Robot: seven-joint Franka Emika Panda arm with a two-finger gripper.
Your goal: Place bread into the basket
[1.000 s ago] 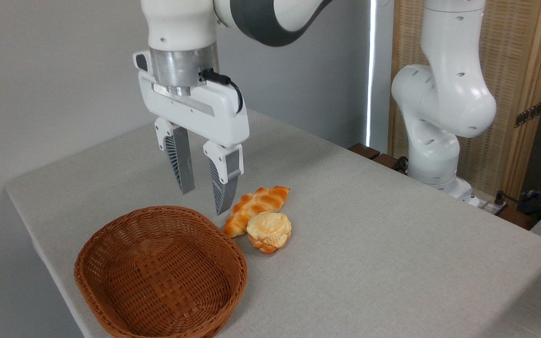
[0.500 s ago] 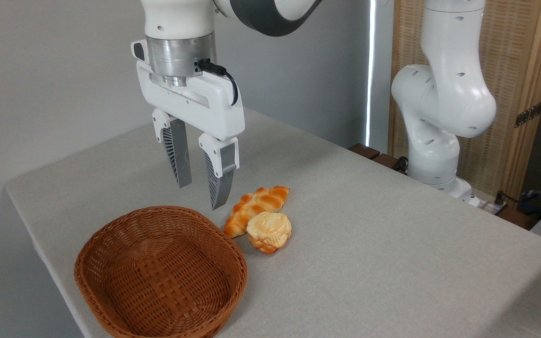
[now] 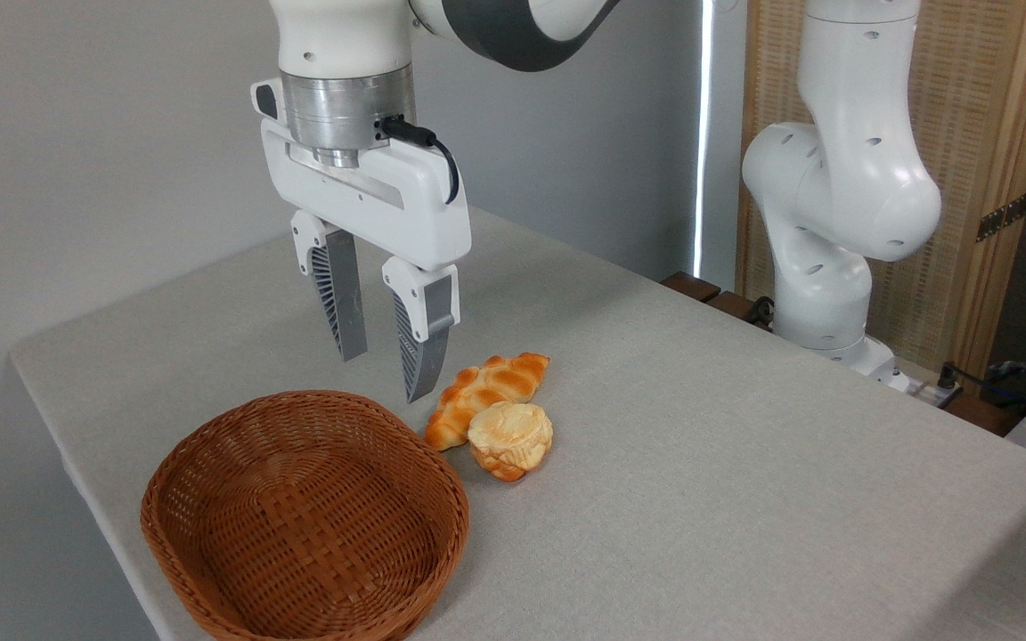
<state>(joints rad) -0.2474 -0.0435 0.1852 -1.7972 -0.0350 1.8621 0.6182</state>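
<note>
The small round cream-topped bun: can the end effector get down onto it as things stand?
Probably yes: the bun is uncovered from above, though the orange braided loaf touches its far side, crowding an open end effector.

Plain grey wall (image 3: 85, 133) behind, evenly lit. Worktop (image 3: 745, 463) covered in pale grey cloth, far left corner rounded. Narrow bright strip of daylight (image 3: 703, 133) past far edge. Woven cane screen in wooden frame (image 3: 967, 133) at right, metal hinge showing.

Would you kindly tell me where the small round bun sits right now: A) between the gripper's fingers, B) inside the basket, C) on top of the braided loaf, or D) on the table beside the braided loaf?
D: the bun rests on the table against the braided loaf, outside the basket.
</note>
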